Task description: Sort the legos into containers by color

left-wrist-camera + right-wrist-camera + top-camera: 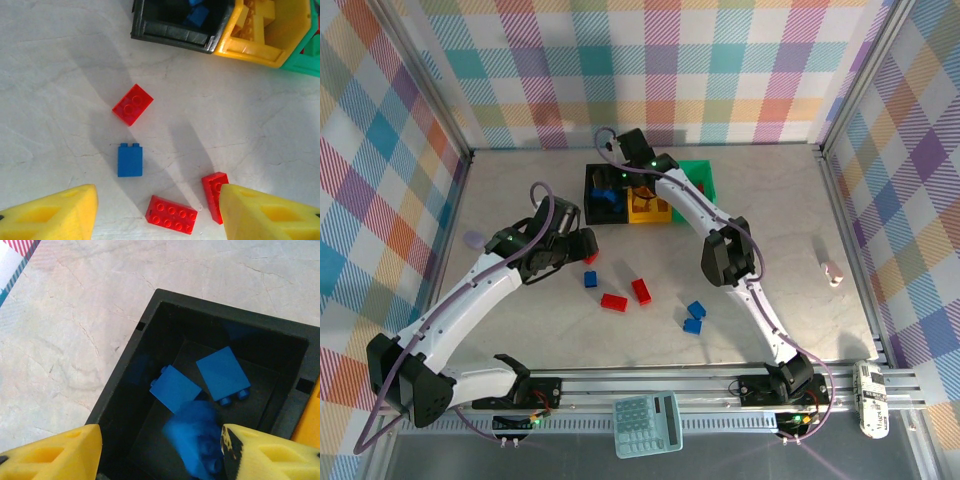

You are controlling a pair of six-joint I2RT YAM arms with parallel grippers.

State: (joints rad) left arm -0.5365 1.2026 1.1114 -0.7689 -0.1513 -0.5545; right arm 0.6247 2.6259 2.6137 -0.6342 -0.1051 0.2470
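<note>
Black bin (210, 302), blue legos (175, 388), pastel plaid walls (650, 60).

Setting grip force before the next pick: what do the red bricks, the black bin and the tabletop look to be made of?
Red brick: hard moulded plastic, glossy, with crisp studs and sharp edges.
Black bin: rigid plastic, satin finish, with a faint sheen along its moulded rim.
Tabletop: smooth, pale, marble-look surface with grey veins. It could be stone or printed laminate; the look leaves that open.

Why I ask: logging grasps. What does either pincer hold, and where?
Nothing. Left pincer is open; right pincer is open over the black bin, a blurred blue brick loose beneath.
</note>
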